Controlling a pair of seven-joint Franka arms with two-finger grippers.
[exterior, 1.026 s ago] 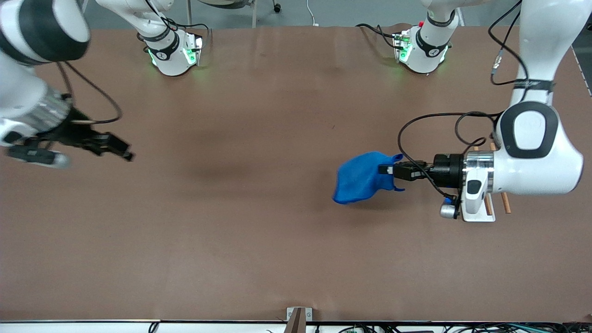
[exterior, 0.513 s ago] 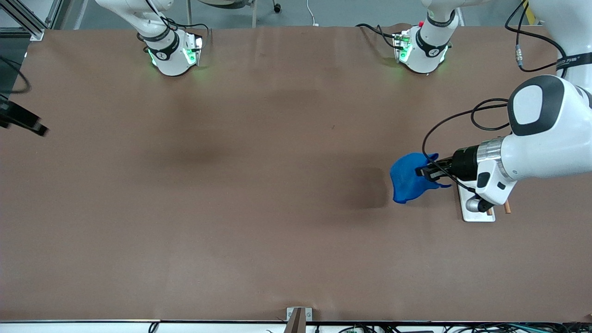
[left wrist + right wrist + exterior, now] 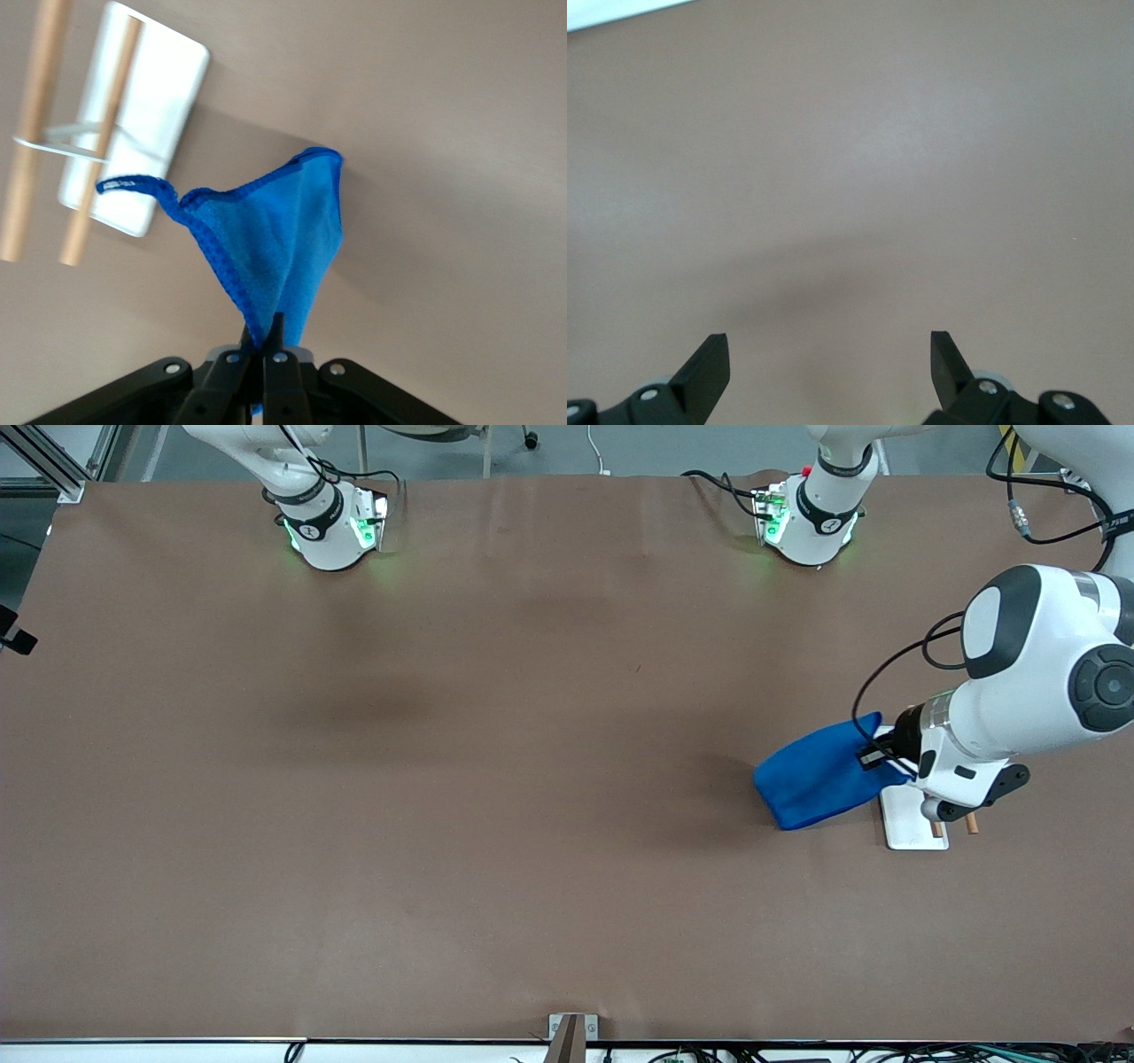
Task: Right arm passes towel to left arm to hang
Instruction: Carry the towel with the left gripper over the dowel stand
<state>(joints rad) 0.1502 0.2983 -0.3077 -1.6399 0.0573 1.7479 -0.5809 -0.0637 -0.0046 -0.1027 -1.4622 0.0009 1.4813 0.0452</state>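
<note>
The blue towel (image 3: pixel 824 784) hangs from my left gripper (image 3: pixel 873 757), which is shut on one of its edges just beside the white tray with wooden rods (image 3: pixel 908 828). In the left wrist view the towel (image 3: pixel 283 239) drapes away from the closed fingertips of the left gripper (image 3: pixel 263 332), its loose corner thread reaching toward the tray (image 3: pixel 155 97). My right gripper (image 3: pixel 828 350) is open and empty over bare table. In the front view only a black tip of it (image 3: pixel 13 638) shows at the right arm's end of the table.
The two wooden rods (image 3: pixel 31 133) stand over the tray's white base, partly hidden in the front view by the left arm's wrist (image 3: pixel 961 766). Both arm bases (image 3: pixel 332 527) (image 3: pixel 806 522) stand along the table's top edge.
My left gripper has carried the towel toward the left arm's end of the table, up to the tray. My right gripper has drawn back almost out of the front view.
</note>
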